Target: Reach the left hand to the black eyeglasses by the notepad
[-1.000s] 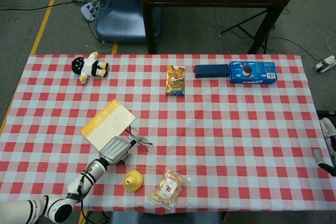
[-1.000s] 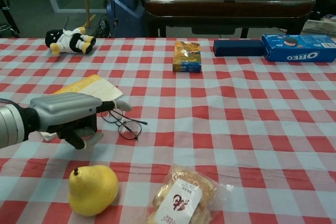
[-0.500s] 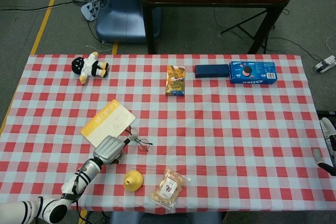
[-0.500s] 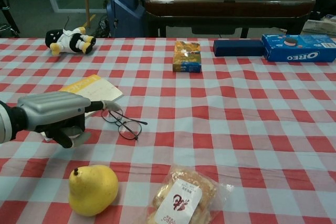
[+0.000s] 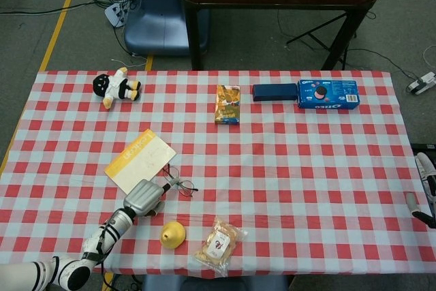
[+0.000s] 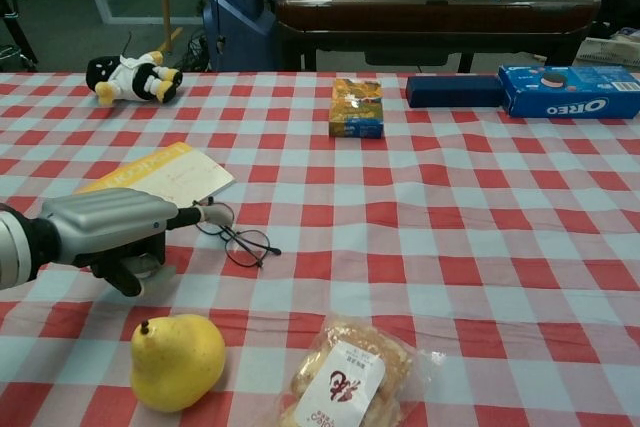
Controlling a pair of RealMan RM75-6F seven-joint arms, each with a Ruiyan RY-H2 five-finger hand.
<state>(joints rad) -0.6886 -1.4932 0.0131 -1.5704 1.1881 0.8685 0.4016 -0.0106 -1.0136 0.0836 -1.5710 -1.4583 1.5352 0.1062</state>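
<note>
The black thin-framed eyeglasses (image 6: 236,237) lie on the checked cloth just right of the yellow-edged notepad (image 6: 163,172). The head view shows the eyeglasses (image 5: 179,182) to the right of the notepad (image 5: 139,160). My left hand (image 6: 112,230) is low over the table to the left of the glasses, palm down. One finger (image 6: 205,214) stretches out to the rim of the nearer lens, and the thumb hangs beneath. It holds nothing. The left hand (image 5: 144,197) also shows in the head view. My right hand (image 5: 424,190) is only partly visible at the table's right edge.
A yellow pear (image 6: 177,360) and a bagged snack (image 6: 348,375) lie near the front edge. A plush toy (image 6: 130,78) sits at the back left. A small orange box (image 6: 356,107), a dark blue case (image 6: 455,90) and an Oreo box (image 6: 570,90) line the back.
My left hand has drawn back to the left, uncovering the glasses and leaving only a fingertip at the lens rim. The glasses have barely shifted.
</note>
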